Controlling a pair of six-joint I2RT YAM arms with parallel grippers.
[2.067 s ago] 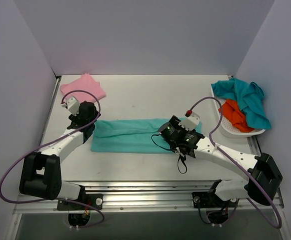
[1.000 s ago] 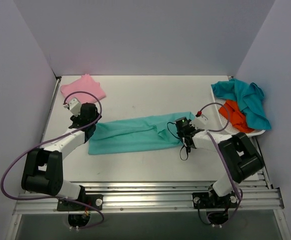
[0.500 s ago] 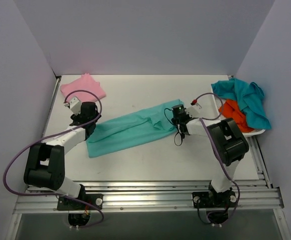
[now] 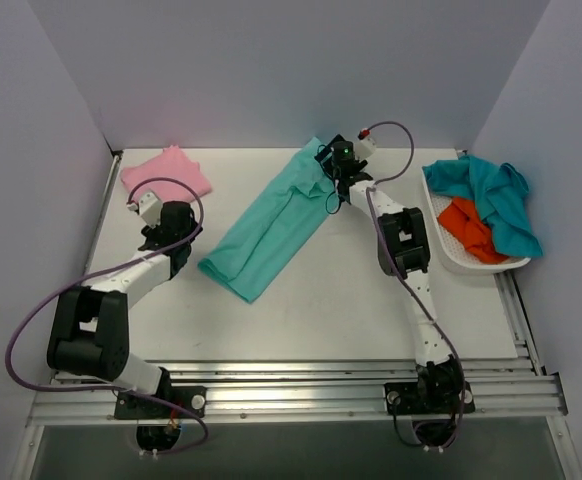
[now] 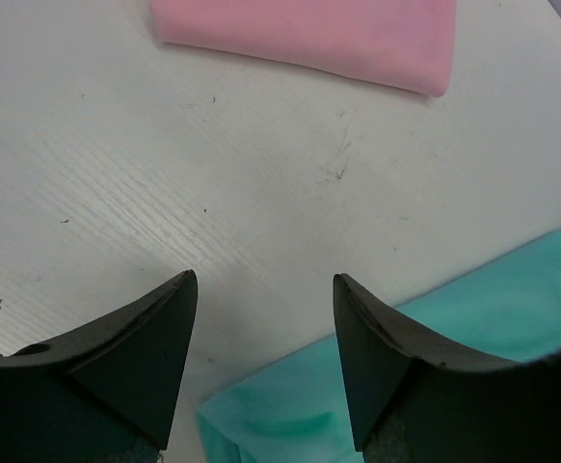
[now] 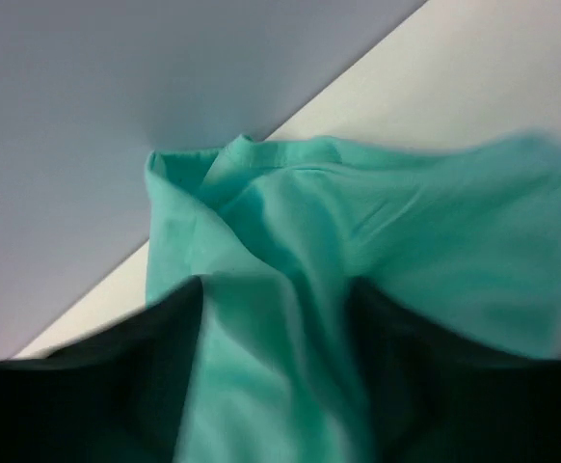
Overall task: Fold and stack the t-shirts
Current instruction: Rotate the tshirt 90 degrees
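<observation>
The sea-green t-shirt (image 4: pixel 271 225) lies as a long, narrow, doubled strip running slantwise, its far end nearest the white basket (image 4: pixel 471 266) and its other end trailing away from the basket. The right gripper (image 4: pixel 327 170) is opening at that far end; its wrist view shows the cloth bunched and lifted between the dark fingers. The left gripper (image 5: pixel 263 280) stands wide with nothing in it, low over bare table just beside the strip's trailing end, on the side away from the basket. Beyond it, well apart from the basket, the pink t-shirt (image 4: pixel 167 176) rests folded flat. A darker teal t-shirt (image 4: pixel 491 195) and an orange t-shirt (image 4: pixel 468 228) are heaped in the basket itself. The sea-green tee looks light, limp and thin: held at one point it sags and wrinkles rather than keeping its shape, and it probably slides easily across the table. A hold at both end corners, through every layer, should keep the strip flat for the next fold.
</observation>
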